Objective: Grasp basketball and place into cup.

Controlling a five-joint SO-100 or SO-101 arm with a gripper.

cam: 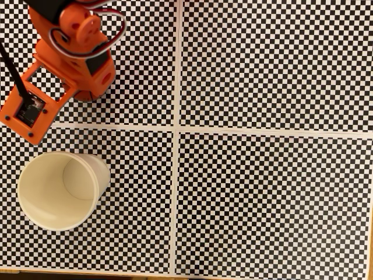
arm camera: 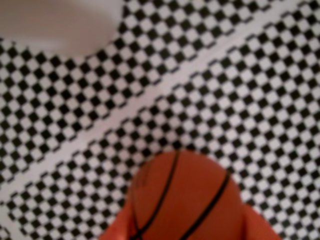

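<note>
In the wrist view the gripper (arm camera: 187, 231) has its orange jaws closed on the ball (arm camera: 182, 197), smooth, round, black-seamed, lifted over the checkered mat (cam: 268, 70). Carrying is in hand; next, centre it over the cup (cam: 58, 189), a tapered cream paper one at near left in the fixed view, then release.
</note>
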